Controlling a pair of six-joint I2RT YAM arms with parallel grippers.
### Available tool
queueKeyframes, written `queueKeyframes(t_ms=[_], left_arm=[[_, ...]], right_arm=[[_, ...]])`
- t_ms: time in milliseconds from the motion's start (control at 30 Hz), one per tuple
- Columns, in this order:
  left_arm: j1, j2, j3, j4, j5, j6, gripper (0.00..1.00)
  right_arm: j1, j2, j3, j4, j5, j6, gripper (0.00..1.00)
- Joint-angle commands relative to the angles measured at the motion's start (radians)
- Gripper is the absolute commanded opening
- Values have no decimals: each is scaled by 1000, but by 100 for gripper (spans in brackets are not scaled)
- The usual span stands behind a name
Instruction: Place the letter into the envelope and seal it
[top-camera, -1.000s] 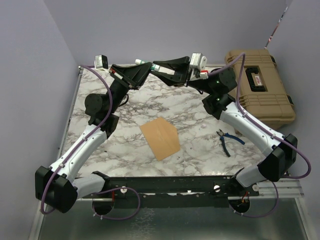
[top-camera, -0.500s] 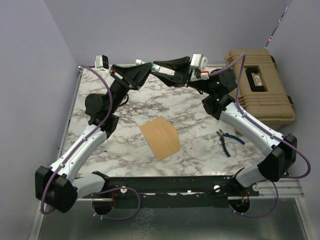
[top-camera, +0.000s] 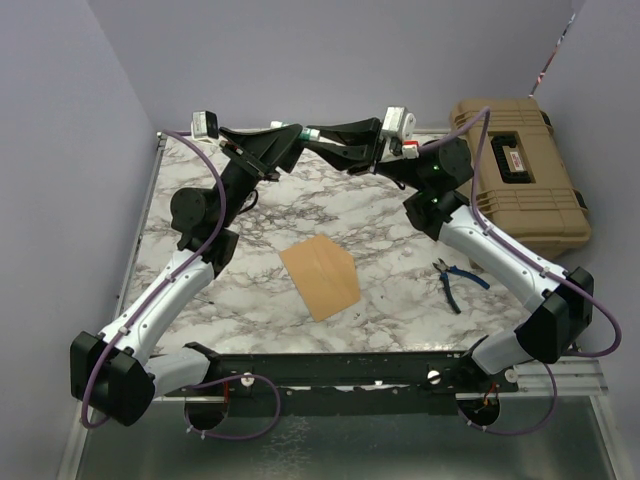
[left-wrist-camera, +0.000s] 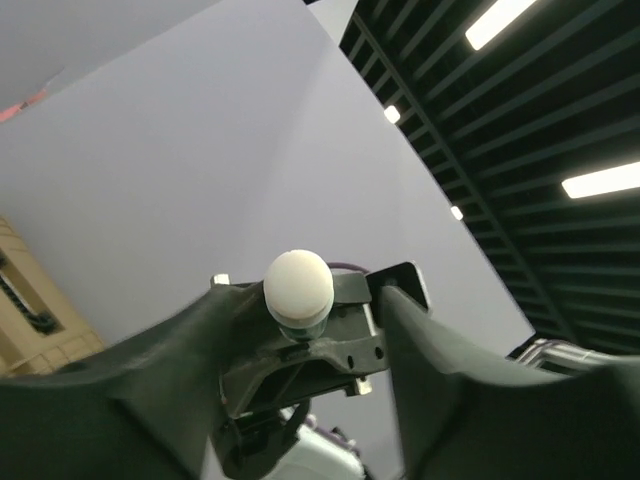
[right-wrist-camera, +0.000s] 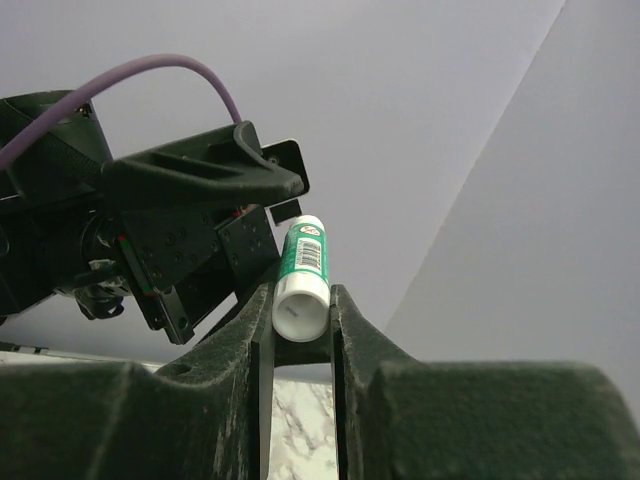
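The orange-brown envelope lies flat in the middle of the marble table, with neither gripper near it. The letter does not show in any view. Both grippers are raised at the back and face each other. My right gripper is shut on a green-and-white glue stick. My left gripper is open. Its fingers stand on either side of the stick's rounded white end without touching it.
A tan hard case sits at the back right, on the table. Blue-handled pliers lie on the marble to the right of the envelope. Purple walls close in the back and left.
My left gripper has opened and let go of the glue stick. The right jaws have closed tighter on it. The envelope has not moved.
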Motion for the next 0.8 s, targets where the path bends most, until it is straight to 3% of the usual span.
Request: queueKeyframes(t_ms=[0,167,300,400,500,767], left_arm=[[10,-13,-22,12,5,7,76],[50,-36,-34,11,13,21,93],[104,-30,-34,0,76,-13,95],[137,-25,15,-97,154,16,95],[139,-3,90,-211,245,68,93],[144,38,151,-210,398,-16,73]], right_arm=[[3,-28,-26,22,38,38,11],[2,-56,-70,15,56,58,11],[-2,-85,-82,-28,38,76,11],[-19,-105,-109,-41,56,79,11],[-30,-107,-121,-23,30,105,11],[-75,-92,-124,5,-22,146,11]])
